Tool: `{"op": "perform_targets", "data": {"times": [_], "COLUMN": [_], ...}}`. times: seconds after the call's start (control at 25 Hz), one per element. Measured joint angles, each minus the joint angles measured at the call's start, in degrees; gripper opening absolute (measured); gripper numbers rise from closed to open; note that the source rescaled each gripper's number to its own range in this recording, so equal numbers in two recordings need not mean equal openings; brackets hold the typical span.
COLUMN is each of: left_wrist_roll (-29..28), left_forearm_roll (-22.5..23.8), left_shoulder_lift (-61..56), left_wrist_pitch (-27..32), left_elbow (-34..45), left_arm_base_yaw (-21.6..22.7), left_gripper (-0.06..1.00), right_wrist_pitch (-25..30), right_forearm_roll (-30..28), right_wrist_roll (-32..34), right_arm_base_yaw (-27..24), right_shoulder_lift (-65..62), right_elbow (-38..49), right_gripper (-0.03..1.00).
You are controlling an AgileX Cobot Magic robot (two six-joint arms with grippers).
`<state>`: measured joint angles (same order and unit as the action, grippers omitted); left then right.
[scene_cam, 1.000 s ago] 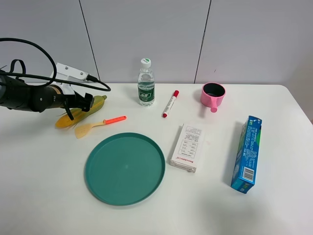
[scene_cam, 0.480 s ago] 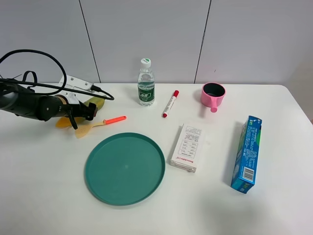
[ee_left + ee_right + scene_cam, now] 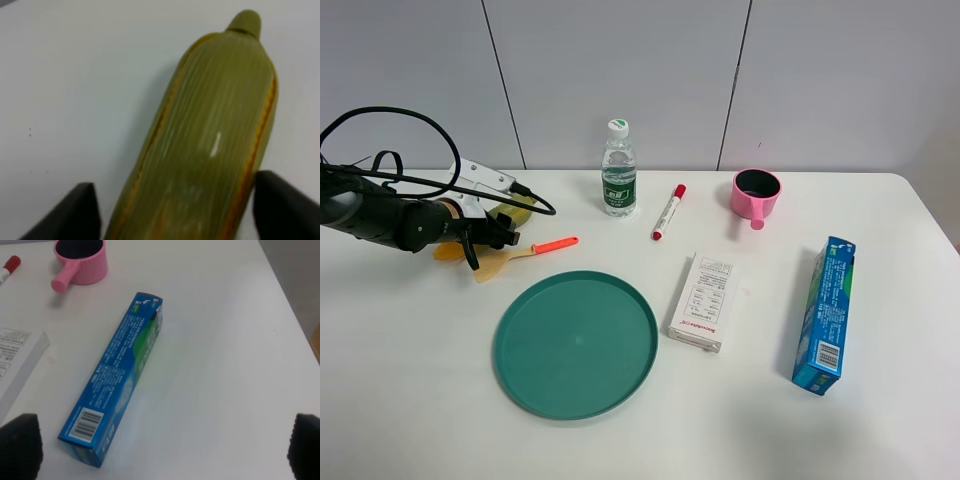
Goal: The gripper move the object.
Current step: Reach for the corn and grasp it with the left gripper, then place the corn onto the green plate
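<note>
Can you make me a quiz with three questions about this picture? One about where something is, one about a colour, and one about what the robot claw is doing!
1. Where is the marker?
A. between the water bottle and the pink cup
B. inside the pink cup
C. under the water bottle

2. What colour is the round plate?
A. red
B. green
C. white

3. What is the left gripper doing?
A. open, one finger on each side of the corn
B. shut tight on nothing
C. holding the water bottle

Answers:
1 A: it lies in the gap between them.
2 B: the plate is plain green all over.
3 A: the left wrist view shows a dark finger on either side of the corn.
</note>
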<state>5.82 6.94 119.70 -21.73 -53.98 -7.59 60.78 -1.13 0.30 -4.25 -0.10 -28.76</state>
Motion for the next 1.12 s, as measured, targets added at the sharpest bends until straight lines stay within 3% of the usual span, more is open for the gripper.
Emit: {"op": "perform_targets", "data": {"times": [0.08,0.12,0.68,0.88,1.12], "left_wrist_roll": [0.0,0.0,0.0,-1.6,-2.1], "left_forearm_roll": [0.1,0.2,0.2,0.3,0.3], "left_shoulder_lift": [0.0,0.0,-1.8,-9.1,-18.9], "left_wrist_pitch": [0.0,-0.1,1.4,8.7,22.7], "left_elbow": [0.0,0.0,0.0,0.1,0.1], "left_arm_base_yaw": [0.0,0.0,0.0,0.0,-0.6], "left_gripper": [0.03,0.0,0.0,0.0,0.0], "right_wrist_pitch": [0.0,0.0,0.0,0.1,0.0], "right_forearm_roll": [0.0,0.0,0.0,0.0,0.0], "right_wrist_roll": [0.0,0.0,0.0,0.0,0.0], "right_arm_base_yaw": [0.0,0.0,0.0,0.0,0.0], "right_shoulder_lift": [0.0,0.0,0.0,0.0,0.0], "right_elbow": [0.0,0.0,0.0,0.0,0.0], "right_gripper": [1.0,1.0,1.0,1.0,1.0]}}
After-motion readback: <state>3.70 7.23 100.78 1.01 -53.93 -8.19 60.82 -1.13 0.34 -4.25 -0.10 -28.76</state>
